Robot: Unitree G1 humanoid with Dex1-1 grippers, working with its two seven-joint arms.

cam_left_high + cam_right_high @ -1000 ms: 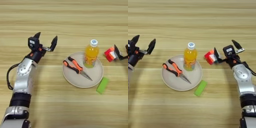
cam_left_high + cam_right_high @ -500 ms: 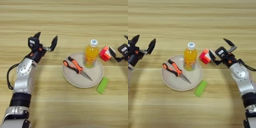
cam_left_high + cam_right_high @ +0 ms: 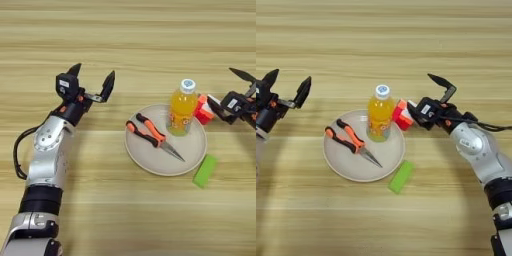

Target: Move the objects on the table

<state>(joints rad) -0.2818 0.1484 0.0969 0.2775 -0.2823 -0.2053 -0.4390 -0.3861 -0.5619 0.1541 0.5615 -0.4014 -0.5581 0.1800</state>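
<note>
An orange-juice bottle with a white cap stands upright on the far side of a round beige plate. Orange-and-black pliers lie on the plate to its left. The puzzle cube, mostly red from here, is at the plate's right rim, close beside the bottle. My right gripper is open. Its lower finger is against the cube's right side and its upper finger points up and away. My left gripper hangs open over the wooden table, well left of the plate, holding nothing.
A small green block lies on the table just off the plate's lower right rim. My left forearm runs down the left side and a black cable loops beside it.
My right gripper has moved left, bringing the cube from the right of the table up to the plate's rim beside the bottle. The left arm has not moved.
</note>
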